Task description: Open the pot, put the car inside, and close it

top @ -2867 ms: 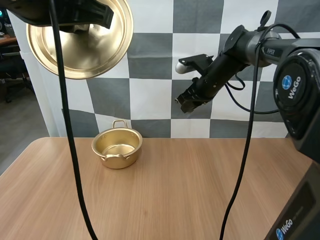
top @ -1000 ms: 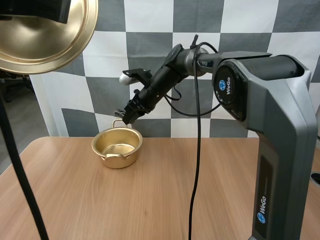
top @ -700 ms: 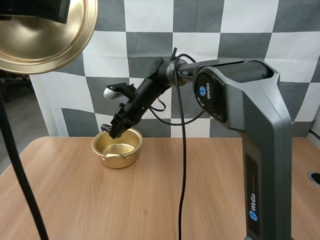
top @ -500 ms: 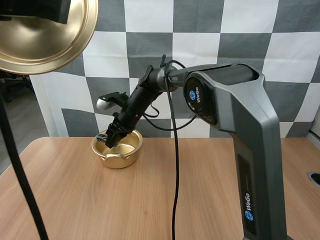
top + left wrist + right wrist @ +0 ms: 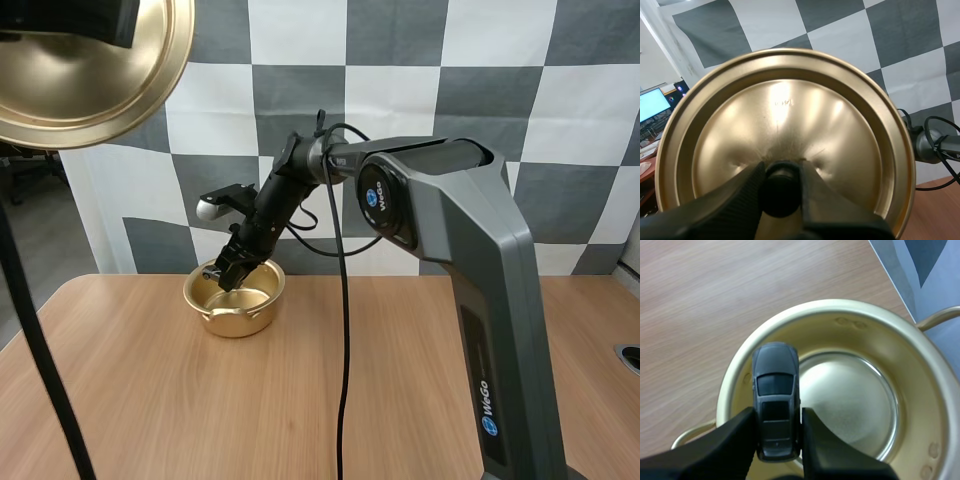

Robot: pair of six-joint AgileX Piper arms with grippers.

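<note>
Gold-coloured metal describes both task vessels. The pot (image 5: 238, 318) stands open on the bench (image 5: 380, 400), its floor bare. The lid (image 5: 790, 115) hangs high and well apart from the pot. It is carried by the left claw (image 5: 781, 186), whose fingers are clamped on the black knob (image 5: 781, 197) at the lid's centre. This raised hold, off to one side, appears intended to leave the pot mouth free for the other arm and to have the lid ready for the closing step.

The right claw (image 5: 777, 427) pinches the car (image 5: 775, 385), a small dark grey toy, by its two flanks near one end. The rest of the body projects beyond the fingertips. This grip leaves the underside clear for setting down.

In the right wrist view the car lies within the pot's rim, with its free end pointing across the interior. In the high view the right claw sits just above the pot mouth. Contact between car and pot cannot be confirmed.

Status, as judged:
- Opening: complete.
- Insertion: in progress.
- Closing: not yet done.

Next move: keep the car fully within the rim, lower it, then part the fingers.

Caution: a release too far to the side may strike the rim. A wheeled toy could then roll out onto the bench.
</note>
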